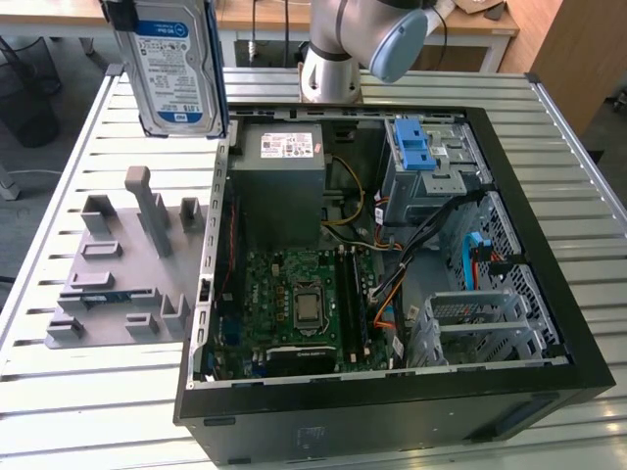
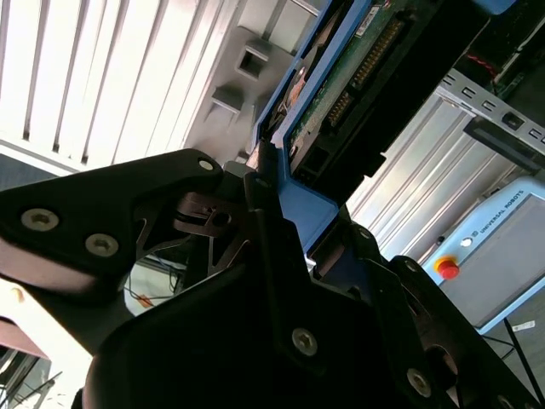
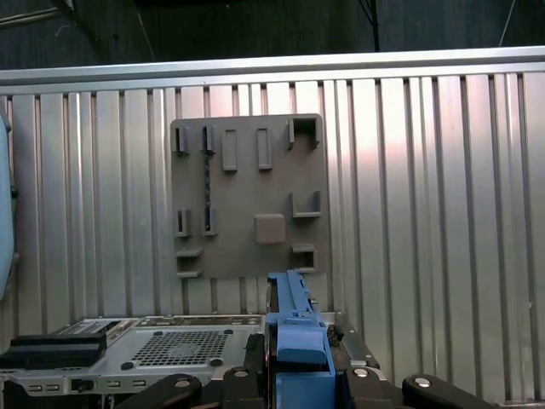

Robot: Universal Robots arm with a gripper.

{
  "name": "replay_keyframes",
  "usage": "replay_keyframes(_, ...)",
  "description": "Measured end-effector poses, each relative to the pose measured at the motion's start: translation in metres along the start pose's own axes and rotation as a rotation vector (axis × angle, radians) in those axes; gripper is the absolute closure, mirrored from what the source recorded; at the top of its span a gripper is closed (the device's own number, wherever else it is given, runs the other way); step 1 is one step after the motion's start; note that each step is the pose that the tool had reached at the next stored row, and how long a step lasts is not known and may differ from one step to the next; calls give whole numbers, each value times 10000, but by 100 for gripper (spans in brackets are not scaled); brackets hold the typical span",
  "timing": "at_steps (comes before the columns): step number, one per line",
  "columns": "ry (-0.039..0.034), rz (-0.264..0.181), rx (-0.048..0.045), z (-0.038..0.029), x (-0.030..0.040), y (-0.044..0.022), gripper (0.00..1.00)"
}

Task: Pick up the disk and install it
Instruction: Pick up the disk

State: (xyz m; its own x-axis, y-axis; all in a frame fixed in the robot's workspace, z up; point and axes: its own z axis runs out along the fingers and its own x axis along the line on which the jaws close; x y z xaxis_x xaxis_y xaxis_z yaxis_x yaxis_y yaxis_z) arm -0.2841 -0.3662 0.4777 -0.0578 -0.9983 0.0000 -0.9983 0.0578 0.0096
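The disk (image 1: 174,67) hangs upright in the air at the exterior view's upper left, its blue-and-white label facing the camera. It is above the grey fixture plate (image 1: 127,264) and just outside the open computer case (image 1: 392,245). My gripper (image 2: 272,175) is shut on the disk's blue carrier frame (image 2: 302,200), and the drive's green circuit board (image 2: 341,89) shows beyond the black fingers (image 2: 162,183). In the first wrist view the blue frame edge (image 3: 296,328) stands between the fingers, over the fixture plate (image 3: 251,196).
Inside the case are a grey power supply box (image 1: 284,171), a motherboard (image 1: 299,294), a drive cage with a light-blue latch (image 1: 416,147) and a metal bay (image 1: 480,323). The arm's base (image 1: 331,69) stands behind the case on the slatted metal table (image 1: 88,401).
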Motion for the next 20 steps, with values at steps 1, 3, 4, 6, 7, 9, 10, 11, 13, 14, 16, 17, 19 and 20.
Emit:
replay_keyframes(1,0,7,0,0,2,-10,64)
replay_keyframes(3,0,18,0,0,4,-27,64)
replay_keyframes(4,-1,19,0,0,4,-34,64)
replay_keyframes(6,-1,21,0,0,4,-35,64)
replay_keyframes(7,-1,21,0,0,4,-35,64)
replay_keyframes(9,-1,20,0,0,4,-36,64)
replay_keyframes(10,-1,20,-1,0,4,-36,64)
replay_keyframes(11,-1,20,0,0,4,-36,64)
replay_keyframes(13,-1,20,0,0,4,-36,64)
replay_keyframes(14,-1,20,0,0,4,-38,64)
replay_keyframes(16,-1,20,0,0,8,-44,64)
replay_keyframes(17,-1,20,1,1,9,-45,64)
replay_keyframes(19,0,20,0,0,10,-50,64)
replay_keyframes(20,-1,20,0,0,11,-52,64)
